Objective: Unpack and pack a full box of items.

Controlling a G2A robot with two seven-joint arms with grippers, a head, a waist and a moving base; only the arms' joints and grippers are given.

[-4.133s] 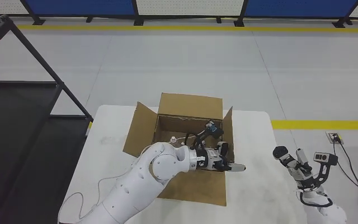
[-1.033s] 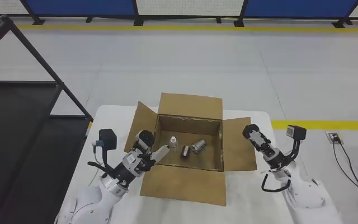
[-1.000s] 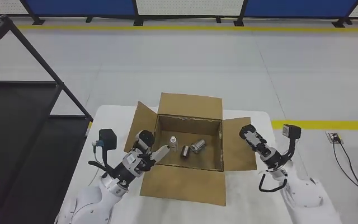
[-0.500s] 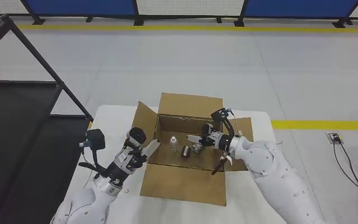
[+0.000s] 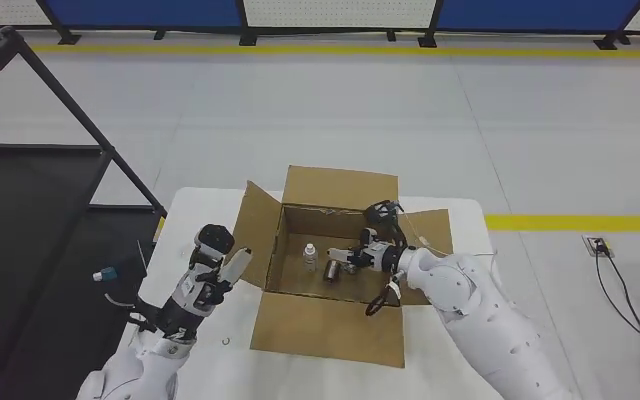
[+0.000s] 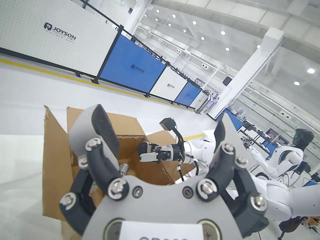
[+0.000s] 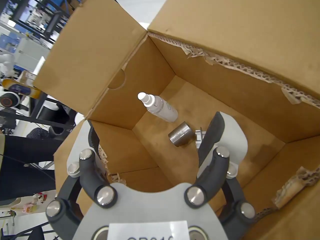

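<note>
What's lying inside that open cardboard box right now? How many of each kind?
White spray bottle: 1
Dark metal cylinder: 1
Pale ridged piece, mostly hidden: 1
Total: 3

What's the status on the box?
Left pincer open, outside the box. Right pincer open, inside it over the metal cylinder; white bottle alongside. Nothing in the way.

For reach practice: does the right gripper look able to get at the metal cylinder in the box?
Probably yes: the open right gripper hangs over the cardboard box, nothing between it and the metal cylinder.
</note>
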